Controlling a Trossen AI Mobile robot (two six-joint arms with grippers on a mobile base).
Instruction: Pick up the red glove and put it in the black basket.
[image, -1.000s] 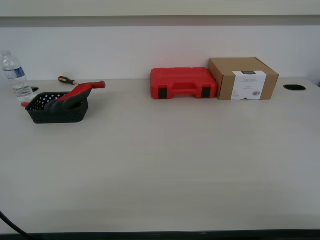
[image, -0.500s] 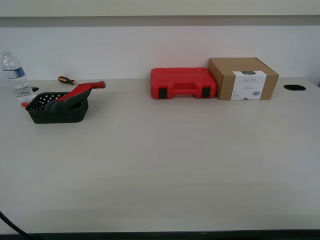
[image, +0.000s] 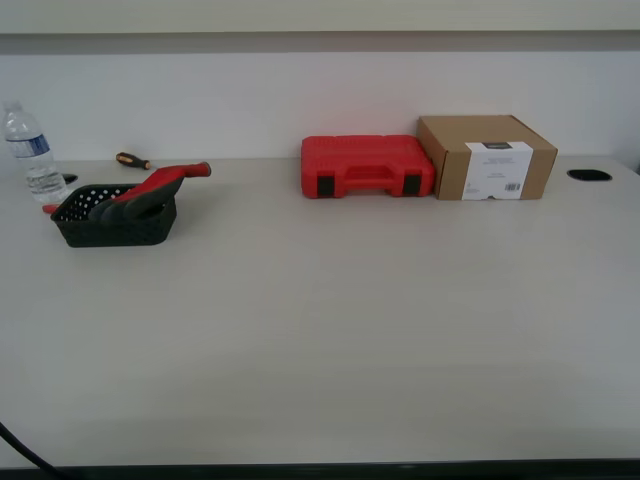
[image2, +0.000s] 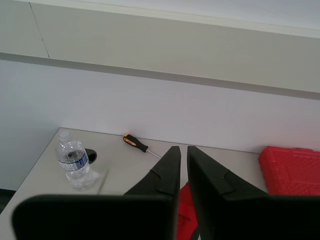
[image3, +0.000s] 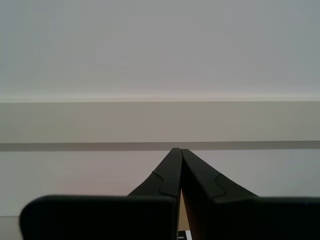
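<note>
Exterior view: a pale, matte tabletop (image: 330, 330) fills most of the picture and runs back to a plain white wall with a grey-beige band along its top. At the exterior view's left the black basket (image: 115, 222) sits on the tabletop, and the red glove (image: 150, 187) lies in it, dark fingers down inside and the red cuff sticking out over the rim toward the exterior view's right. Behind the basket stand a clear water bottle (image: 28, 152) and an orange-and-black screwdriver (image: 133, 160) lying flat near the wall. Near the middle, against the wall, a red tool case (image: 367, 166) sits just beside a brown cardboard box (image: 487, 157) with a white label. A dark cable hole (image: 588, 175) marks the tabletop at the far right. Neither arm shows here.

First wrist view: my first end effector (image2: 182, 156) is raised clear of the tabletop, its black fingers nearly together with a thin gap and nothing between them. Beyond them lie the bottle, the screwdriver, a corner of the tool case and a bit of red glove.

Second wrist view: my second end effector (image3: 178, 151) points at the bare wall, fingertips touching, gripping nothing.
</note>
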